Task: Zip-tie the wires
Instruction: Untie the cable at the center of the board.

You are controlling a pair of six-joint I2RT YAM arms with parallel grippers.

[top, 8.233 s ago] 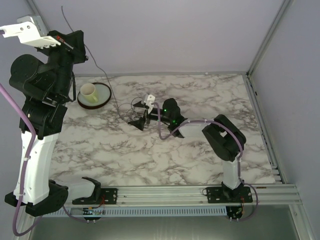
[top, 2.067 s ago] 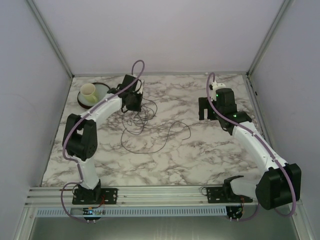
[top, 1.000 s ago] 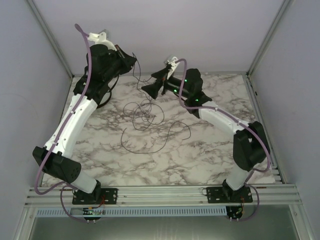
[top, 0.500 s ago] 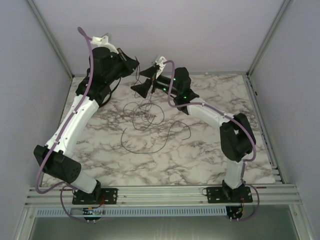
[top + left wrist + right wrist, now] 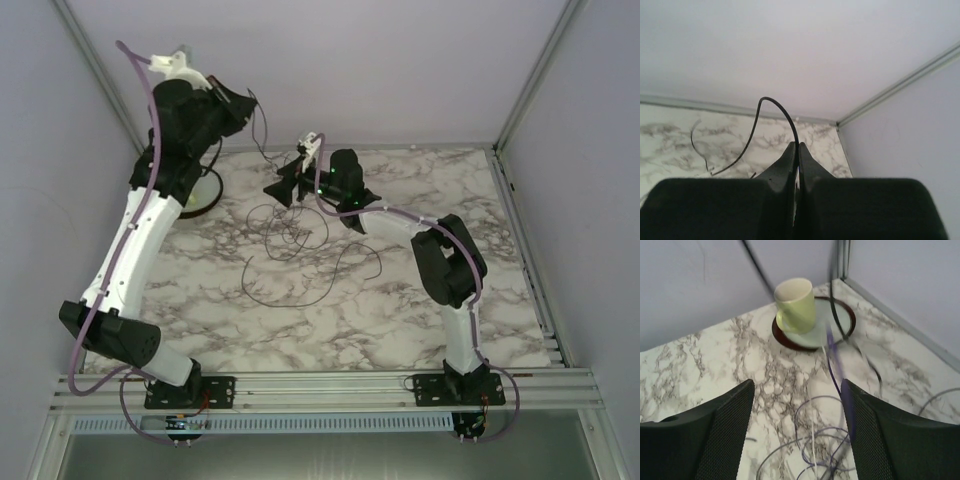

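With the left fingers (image 5: 787, 156) pinching a lifted strand of the wires (image 5: 769, 98) and the right fingers (image 5: 725, 425) spread, a harder pull may slip it free.

Top cam: fixed, above and behind my arm bases (image 5: 190, 388), looks down on the whole table (image 5: 330, 320). Left wrist cam: raised high, looks along my left fingers (image 5: 782, 172) toward the back wall (image 5: 790, 50). Right wrist cam: low, close, faces the plate (image 5: 807, 339) past my right fingers (image 5: 725, 425). All three share table and wires (image 5: 290, 245).
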